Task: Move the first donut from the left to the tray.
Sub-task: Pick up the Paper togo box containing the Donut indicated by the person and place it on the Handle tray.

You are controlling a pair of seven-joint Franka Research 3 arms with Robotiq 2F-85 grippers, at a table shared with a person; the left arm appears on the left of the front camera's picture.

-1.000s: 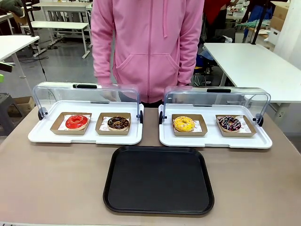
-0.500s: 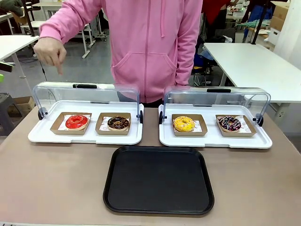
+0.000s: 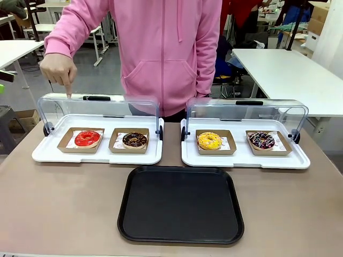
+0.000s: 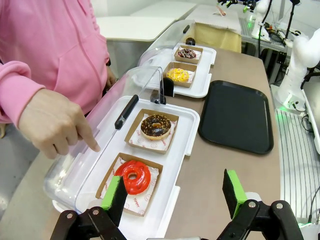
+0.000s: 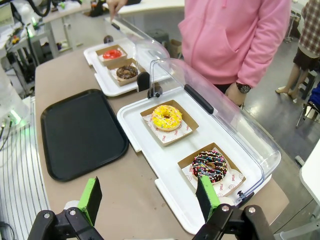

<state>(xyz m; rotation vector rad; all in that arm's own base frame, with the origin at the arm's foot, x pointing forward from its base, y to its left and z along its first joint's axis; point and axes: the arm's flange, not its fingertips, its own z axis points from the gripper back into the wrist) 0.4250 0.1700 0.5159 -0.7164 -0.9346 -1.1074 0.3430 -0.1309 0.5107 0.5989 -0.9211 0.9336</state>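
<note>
The red donut (image 3: 87, 138) sits in its brown holder (image 3: 65, 143) on a white tray (image 3: 48, 156), past the far left corner of the black tray (image 3: 180, 206). The clear lid (image 3: 128, 106) is tipped back, so the donut looks open from above. A person's hand (image 3: 59, 68) points down at the lid. The left end effector (image 4: 174, 192) is spread wide and holds nothing. The donut lies ahead of it and well below the green pads. The right end effector (image 5: 149, 196) is wide and empty too, but the donut is far from it, past the black tray. So the left one is much nearer. The donut is round, with no long side. Its square holder has flat edges to pinch.
</note>
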